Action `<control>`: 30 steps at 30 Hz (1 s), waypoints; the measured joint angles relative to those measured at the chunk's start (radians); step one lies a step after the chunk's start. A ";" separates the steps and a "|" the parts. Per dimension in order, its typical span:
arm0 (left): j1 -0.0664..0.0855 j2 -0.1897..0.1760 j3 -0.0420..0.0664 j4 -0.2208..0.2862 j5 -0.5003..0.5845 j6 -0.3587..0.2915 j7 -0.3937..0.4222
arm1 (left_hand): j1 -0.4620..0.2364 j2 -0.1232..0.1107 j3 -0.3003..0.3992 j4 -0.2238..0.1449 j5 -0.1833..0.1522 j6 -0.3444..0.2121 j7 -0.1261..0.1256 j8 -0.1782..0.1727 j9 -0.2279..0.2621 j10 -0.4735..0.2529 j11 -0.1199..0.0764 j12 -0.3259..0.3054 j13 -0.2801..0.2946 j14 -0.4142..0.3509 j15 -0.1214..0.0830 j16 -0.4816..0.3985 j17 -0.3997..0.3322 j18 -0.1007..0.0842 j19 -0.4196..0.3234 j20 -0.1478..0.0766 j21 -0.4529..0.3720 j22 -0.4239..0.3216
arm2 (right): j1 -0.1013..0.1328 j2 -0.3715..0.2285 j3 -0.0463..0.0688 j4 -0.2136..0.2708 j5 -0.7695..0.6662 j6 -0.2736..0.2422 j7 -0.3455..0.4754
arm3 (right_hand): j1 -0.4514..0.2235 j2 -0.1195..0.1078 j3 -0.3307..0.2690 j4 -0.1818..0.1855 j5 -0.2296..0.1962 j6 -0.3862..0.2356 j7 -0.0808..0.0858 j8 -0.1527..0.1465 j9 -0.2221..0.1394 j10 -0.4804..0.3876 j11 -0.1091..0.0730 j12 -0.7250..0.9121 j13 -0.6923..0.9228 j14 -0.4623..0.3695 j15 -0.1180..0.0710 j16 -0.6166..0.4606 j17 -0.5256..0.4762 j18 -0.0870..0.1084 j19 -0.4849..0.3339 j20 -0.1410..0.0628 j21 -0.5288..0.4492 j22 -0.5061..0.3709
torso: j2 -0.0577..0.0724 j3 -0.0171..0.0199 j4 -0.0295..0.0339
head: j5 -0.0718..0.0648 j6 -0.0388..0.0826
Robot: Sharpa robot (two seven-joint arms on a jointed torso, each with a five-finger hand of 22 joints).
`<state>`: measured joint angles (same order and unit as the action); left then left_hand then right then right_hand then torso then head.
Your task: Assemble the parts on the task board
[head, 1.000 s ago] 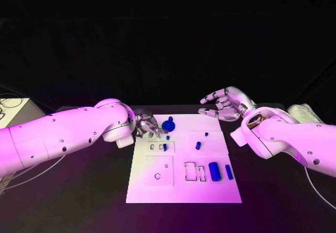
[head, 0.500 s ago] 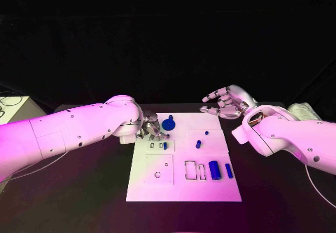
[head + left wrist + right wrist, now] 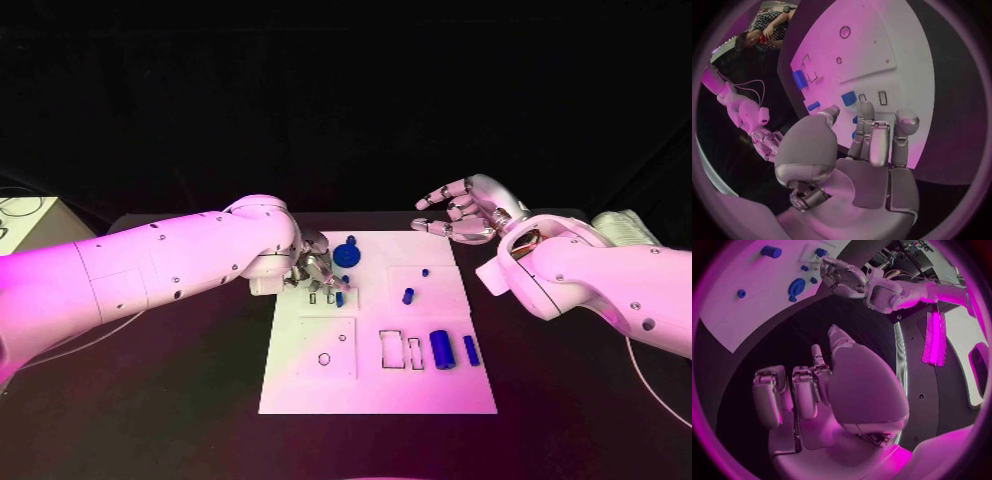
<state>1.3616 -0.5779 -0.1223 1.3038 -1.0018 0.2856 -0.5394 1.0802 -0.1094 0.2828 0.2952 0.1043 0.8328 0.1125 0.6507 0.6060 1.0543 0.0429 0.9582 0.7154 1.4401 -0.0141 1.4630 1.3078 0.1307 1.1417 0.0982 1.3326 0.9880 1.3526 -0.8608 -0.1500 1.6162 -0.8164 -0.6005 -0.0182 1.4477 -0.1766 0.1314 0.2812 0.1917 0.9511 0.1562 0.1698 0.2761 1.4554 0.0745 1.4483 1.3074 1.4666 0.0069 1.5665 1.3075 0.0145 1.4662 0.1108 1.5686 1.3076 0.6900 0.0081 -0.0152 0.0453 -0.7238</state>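
The white task board (image 3: 378,385) lies mid-table. My left hand (image 3: 315,272) hovers over its far left corner, fingers partly curled, with nothing held. A small blue part (image 3: 340,297) stands just beside its fingertips, and a round blue part (image 3: 348,257) sits close behind them. Two small blue pegs (image 3: 408,296) (image 3: 426,272) stand mid-board. A blue cylinder (image 3: 443,351) and a thin blue bar (image 3: 472,350) lie at the board's right side. My right hand (image 3: 462,215) is raised beyond the board's far right corner, fingers loosely spread (image 3: 792,390) and holding nothing.
Rectangular slots (image 3: 392,350) and a small round hole (image 3: 325,360) mark the near half of the board. A pale bundle (image 3: 623,230) lies at the table's right edge, and a white box (image 3: 22,225) stands off the table's left side.
My left hand has edged nearer and further over the board's far left corner, toward the small blue part. The right hand has barely shifted.
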 measured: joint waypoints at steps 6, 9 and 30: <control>0.000 0.011 -0.007 -0.014 0.002 0.008 -0.001 | -0.004 0.004 0.000 0.000 0.000 0.000 0.000 0.000 0.004 -0.004 0.004 0.000 0.000 0.000 0.000 0.000 0.000 0.000 0.000 0.000 0.000 0.002 | 0.000 0.003 0.000 -0.004 0.000 0.003 -0.002 | 0.000 0.000 0.000 0.000 0.000 0.000 0.000 0.000 0.000 0.000 0.000 -0.004 0.000 0.000 0.000 0.000 0.000 0.000 0.000 0.000 0.000 0.000 | 0.001 0.0000 0.0007 | -0.003 -0.002; 0.000 0.015 -0.012 -0.020 0.006 0.012 -0.002 | -0.004 0.004 0.000 0.000 0.000 -0.004 0.004 0.000 0.005 -0.004 0.004 0.000 -0.001 0.000 0.000 0.000 0.000 0.000 0.000 0.000 0.000 0.002 | 0.000 0.004 0.000 -0.007 0.001 0.006 -0.002 | 0.000 0.000 0.000 0.000 0.000 0.000 0.000 0.000 0.000 0.000 0.000 -0.004 0.000 0.000 0.000 0.000 0.000 0.000 0.000 0.000 0.000 0.000 | 0.001 0.0000 0.0011 | -0.004 -0.003; 0.000 0.030 -0.023 -0.031 0.037 0.022 -0.003 | -0.004 0.004 -0.003 -0.003 0.000 -0.007 0.000 0.004 0.016 -0.004 0.004 0.005 0.005 0.000 0.000 0.000 0.000 0.000 -0.001 0.001 0.000 0.005 | 0.000 0.011 0.000 -0.022 0.005 0.015 -0.004 | 0.000 0.000 0.000 0.000 0.000 0.000 0.000 0.000 0.000 0.000 0.000 -0.004 0.000 0.000 0.000 0.000 0.000 0.000 0.000 0.000 0.000 0.000 | 0.000 -0.0007 0.0018 | -0.008 -0.011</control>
<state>1.3613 -0.5475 -0.1457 1.2733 -0.9646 0.3071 -0.5420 1.0763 -0.1055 0.2800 0.2924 0.1043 0.8256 0.1124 0.6543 0.6222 1.0507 0.0466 0.9634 0.7205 1.4401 -0.0141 1.4629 1.3076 0.1307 1.1411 0.0988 1.3325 0.9932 1.3525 -0.8494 -0.1500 1.5945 -0.8112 -0.5854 -0.0220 1.4478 -0.1765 0.1314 0.2813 0.1917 0.9511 0.1562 0.1697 0.2759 1.4554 0.0746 1.4445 1.3073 1.4666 0.0070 1.5665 1.3074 0.0144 1.4662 0.1109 1.5686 1.3073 0.6897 0.0074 -0.0134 0.0372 -0.7351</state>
